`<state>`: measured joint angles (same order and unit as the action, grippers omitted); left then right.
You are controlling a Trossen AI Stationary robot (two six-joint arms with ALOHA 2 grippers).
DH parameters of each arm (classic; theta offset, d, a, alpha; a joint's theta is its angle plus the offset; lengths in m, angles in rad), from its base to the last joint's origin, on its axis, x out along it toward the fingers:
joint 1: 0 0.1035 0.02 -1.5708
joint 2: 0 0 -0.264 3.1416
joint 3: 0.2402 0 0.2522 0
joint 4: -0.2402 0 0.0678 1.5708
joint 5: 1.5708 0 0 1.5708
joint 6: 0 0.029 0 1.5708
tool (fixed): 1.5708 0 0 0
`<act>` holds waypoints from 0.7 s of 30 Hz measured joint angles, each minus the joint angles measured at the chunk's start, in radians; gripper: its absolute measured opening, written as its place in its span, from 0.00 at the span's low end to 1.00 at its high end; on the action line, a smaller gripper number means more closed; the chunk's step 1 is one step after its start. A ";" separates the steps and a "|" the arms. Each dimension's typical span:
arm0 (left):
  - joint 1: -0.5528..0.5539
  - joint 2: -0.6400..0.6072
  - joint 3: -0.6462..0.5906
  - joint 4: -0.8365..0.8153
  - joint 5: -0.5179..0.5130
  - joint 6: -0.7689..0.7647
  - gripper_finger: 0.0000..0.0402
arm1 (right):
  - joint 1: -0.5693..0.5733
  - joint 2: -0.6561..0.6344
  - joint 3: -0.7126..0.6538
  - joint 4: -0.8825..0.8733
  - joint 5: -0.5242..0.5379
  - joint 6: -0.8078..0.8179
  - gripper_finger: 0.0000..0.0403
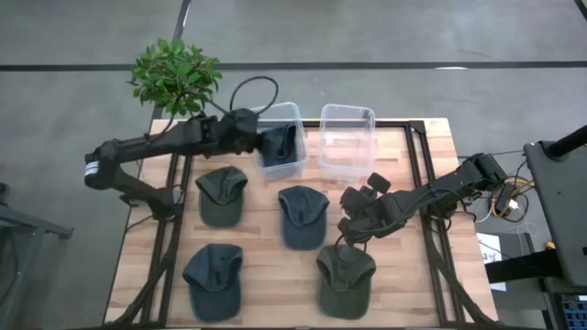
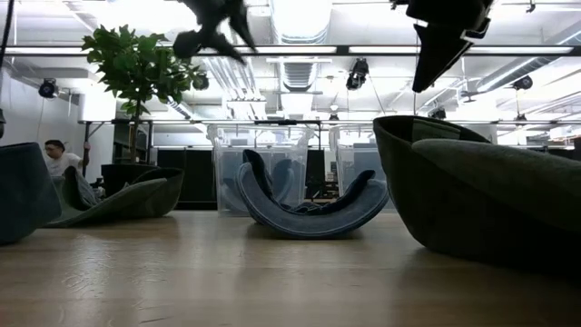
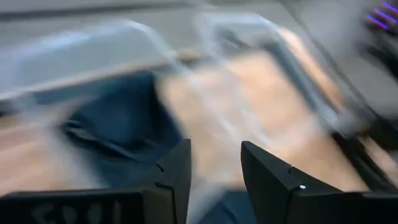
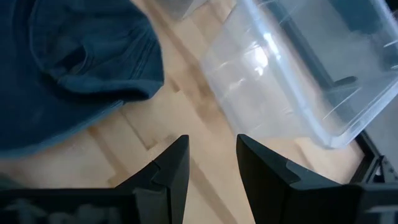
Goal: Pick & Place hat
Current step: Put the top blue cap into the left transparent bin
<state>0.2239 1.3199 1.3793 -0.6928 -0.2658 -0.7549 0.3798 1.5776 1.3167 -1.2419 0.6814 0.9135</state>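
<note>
A blue hat [image 1: 282, 147] lies inside the left clear bin [image 1: 295, 115] at the table's far side, blurred in the left wrist view [image 3: 118, 124]. My left gripper [image 1: 249, 128] [image 3: 214, 177] hovers open just left of that bin, above its rim, with nothing between its fingers. My right gripper [image 1: 353, 218] [image 4: 212, 162] hangs open over bare wood between a blue hat [image 1: 303, 216] [image 4: 68, 62] and a green hat [image 1: 346, 278]. A dark green hat [image 1: 222, 195] and another blue hat [image 1: 213, 280] rest upside down on the left half of the table.
An empty clear bin [image 1: 347, 137] [image 4: 298, 68] stands right of the first one. A potted plant [image 1: 174, 75] stands at the far left corner, close to my left arm. A black cable [image 1: 252, 87] loops up from my left gripper's wrist. Bare wood shows at the table's right side.
</note>
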 joint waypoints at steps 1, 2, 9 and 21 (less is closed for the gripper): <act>-0.018 -0.010 0.000 -0.001 0.066 0.016 0.33 | 0.000 0.000 0.000 0.000 -0.011 0.000 0.32; -0.040 -0.017 -0.001 -0.002 0.123 0.023 0.33 | 0.000 0.000 0.000 0.001 -0.022 -0.001 0.32; -0.207 -0.066 -0.051 -0.003 0.179 0.080 0.33 | 0.000 0.000 0.000 0.112 -0.168 -0.037 0.32; -0.322 -0.208 -0.260 0.002 -0.002 -0.078 0.33 | -0.015 0.008 -0.053 0.326 -0.343 0.108 0.32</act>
<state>-0.0981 1.1119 1.1189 -0.6905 -0.2681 -0.8326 0.3645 1.5857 1.2637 -0.9159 0.3387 1.0218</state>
